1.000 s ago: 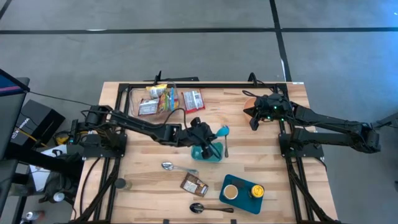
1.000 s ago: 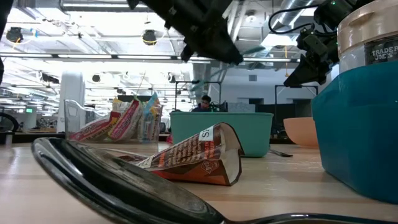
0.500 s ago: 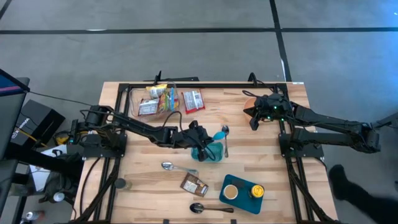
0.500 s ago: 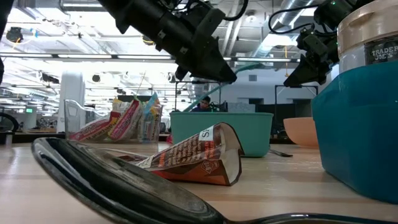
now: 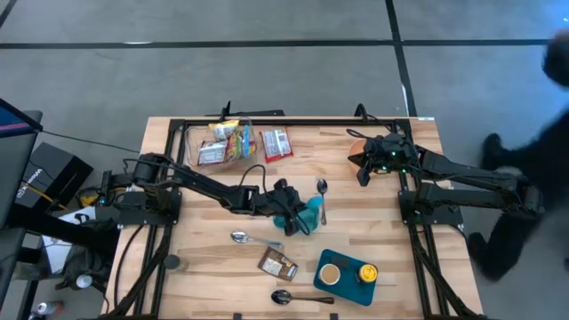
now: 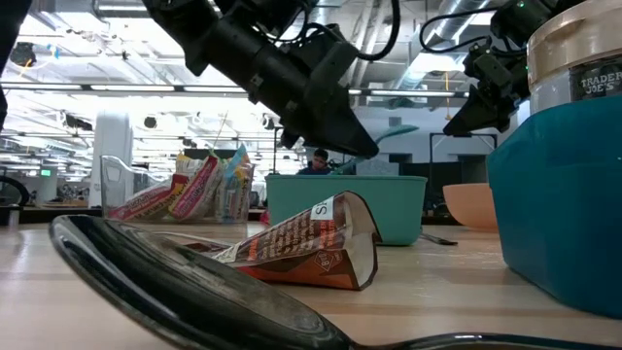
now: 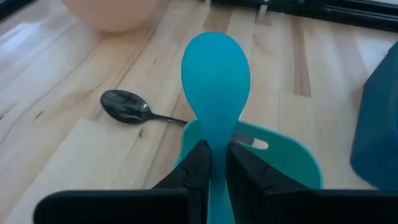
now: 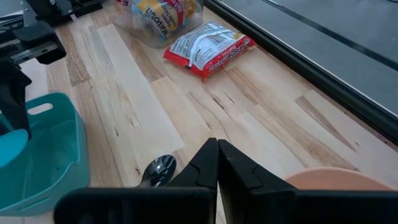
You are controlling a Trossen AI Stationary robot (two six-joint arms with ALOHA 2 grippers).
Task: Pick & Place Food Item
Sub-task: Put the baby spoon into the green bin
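Above teal bin (image 7: 292, 158), left claw (image 7: 214, 165) grips blue spoon (image 7: 216, 81).

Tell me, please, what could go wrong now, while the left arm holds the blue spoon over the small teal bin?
1. The left gripper pinches the blue spoon only by its thin neck, so it might swing or slip.
2. The teal bin is small, so the released spoon could catch its rim, tip it or bounce onto the table.
3. The metal spoon lies close beside the bin, so a falling spoon might knock it.
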